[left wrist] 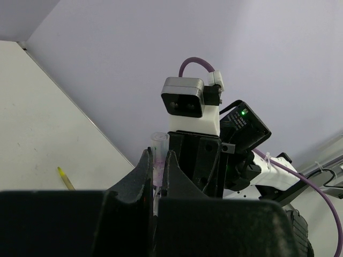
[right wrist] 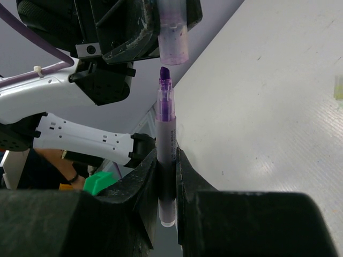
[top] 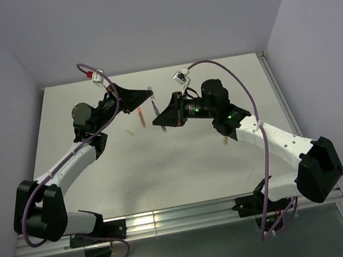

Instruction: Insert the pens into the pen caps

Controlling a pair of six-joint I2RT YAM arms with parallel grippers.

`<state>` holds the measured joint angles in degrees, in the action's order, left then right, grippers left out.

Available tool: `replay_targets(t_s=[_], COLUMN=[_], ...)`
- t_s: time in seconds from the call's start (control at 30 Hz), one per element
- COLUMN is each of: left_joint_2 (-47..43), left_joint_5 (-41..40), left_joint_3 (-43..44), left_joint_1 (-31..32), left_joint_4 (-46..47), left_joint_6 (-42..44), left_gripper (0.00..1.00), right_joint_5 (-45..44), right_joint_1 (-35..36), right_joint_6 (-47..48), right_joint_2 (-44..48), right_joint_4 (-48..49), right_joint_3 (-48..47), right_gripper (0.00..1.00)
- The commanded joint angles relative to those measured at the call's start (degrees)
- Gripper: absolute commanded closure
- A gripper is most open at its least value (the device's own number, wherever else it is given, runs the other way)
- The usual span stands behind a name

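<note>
Right wrist: purple pen (right wrist: 166, 128) in right end effector's (right wrist: 166, 160) pinch, lilac cap (right wrist: 174, 47) above in left end effector's (right wrist: 172, 21).

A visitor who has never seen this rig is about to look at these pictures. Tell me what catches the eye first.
Above mid-table the two grippers meet: the right gripper is shut on a purple pen, its tip just short of, not yet inside, the lilac cap pinched by the left gripper. Off to the side, a yellow-green pen lies loose on the white table.
</note>
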<state>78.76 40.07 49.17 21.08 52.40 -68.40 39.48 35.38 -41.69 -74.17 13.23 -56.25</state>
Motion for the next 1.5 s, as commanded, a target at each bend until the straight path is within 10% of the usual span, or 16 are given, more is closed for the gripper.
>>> replay_targets(t_s=[0.0, 1.47], left_joint_2=[-1.94, -1.51], left_joint_5=[-0.08, 0.09], left_joint_3=[1.55, 0.14], left_joint_1=[0.10, 0.54], left_joint_4=[1.65, -0.98], left_joint_6=[0.90, 2.13], left_gripper=[1.00, 1.00], right_joint_5=[-0.81, -2.48], right_joint_1=[0.40, 0.04], right_joint_6=[1.17, 3.11], right_joint_2=[1.13, 2.80], right_joint_4=[1.27, -1.54], right_joint_3=[-1.93, -3.25], right_gripper=[1.00, 1.00])
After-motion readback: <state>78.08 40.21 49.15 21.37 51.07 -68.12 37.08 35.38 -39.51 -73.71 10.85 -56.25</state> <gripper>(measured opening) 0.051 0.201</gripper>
